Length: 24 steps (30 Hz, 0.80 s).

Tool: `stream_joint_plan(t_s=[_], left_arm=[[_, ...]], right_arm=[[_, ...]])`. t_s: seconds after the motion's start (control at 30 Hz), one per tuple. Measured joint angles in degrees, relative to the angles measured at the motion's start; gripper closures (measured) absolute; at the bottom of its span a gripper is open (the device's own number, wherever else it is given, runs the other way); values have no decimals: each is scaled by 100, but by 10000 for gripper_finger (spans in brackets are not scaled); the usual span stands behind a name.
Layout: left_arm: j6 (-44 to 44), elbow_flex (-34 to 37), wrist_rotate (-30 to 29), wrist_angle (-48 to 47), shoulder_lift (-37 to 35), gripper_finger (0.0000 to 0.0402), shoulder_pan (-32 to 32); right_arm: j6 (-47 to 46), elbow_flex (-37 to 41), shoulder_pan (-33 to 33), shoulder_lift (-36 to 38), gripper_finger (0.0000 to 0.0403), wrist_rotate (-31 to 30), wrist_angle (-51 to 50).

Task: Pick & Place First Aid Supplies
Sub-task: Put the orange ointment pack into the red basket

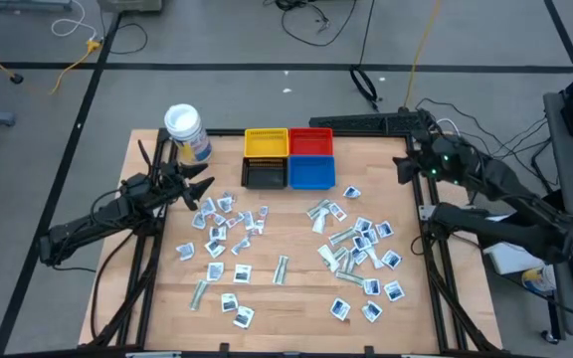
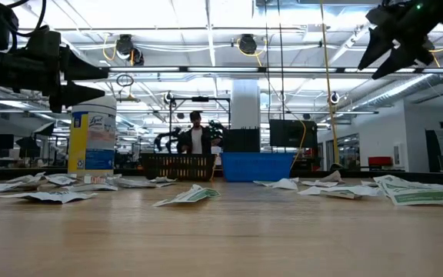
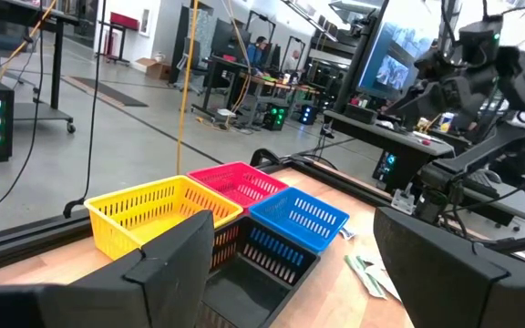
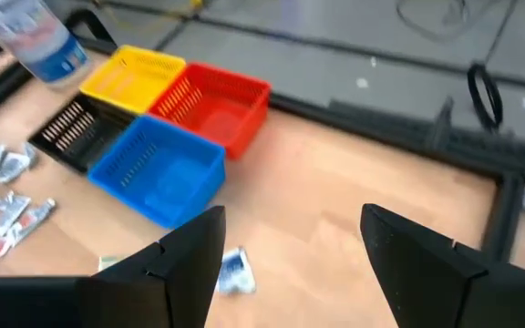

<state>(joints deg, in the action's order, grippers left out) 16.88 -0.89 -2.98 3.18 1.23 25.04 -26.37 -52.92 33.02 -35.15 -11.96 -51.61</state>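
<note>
Left gripper point(image 1: 205, 190), nine o'clock: jaws wide, empty. First aid supplies point(image 1: 229, 227) lie scattered from eight o'clock across the centre to four o'clock; the bins point(image 1: 288, 157) at twelve appear unfilled. Right gripper point(image 1: 403, 169), two o'clock: spread, empty. Sorting seemingly not begun.

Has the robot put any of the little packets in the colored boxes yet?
Not yet, it seems. The yellow bin, red bin and blue bin look empty; the black bin too. Nothing is in hand: the left gripper and right gripper are both open, holding nothing. All the packets are left, scattered over the table.
</note>
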Motion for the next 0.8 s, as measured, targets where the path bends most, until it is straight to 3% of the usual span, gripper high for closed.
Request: stream_joint_plan(t_s=[0.4,0.8], left_arm=[[0,1,0,2,-1,96,0],[0,0,-2,0,-1,96,0]], right_arm=[[-1212,-1569,-534,-1360,149,3,-2307],[-1039,-1717,-551,-2428,149,65,-3855]])
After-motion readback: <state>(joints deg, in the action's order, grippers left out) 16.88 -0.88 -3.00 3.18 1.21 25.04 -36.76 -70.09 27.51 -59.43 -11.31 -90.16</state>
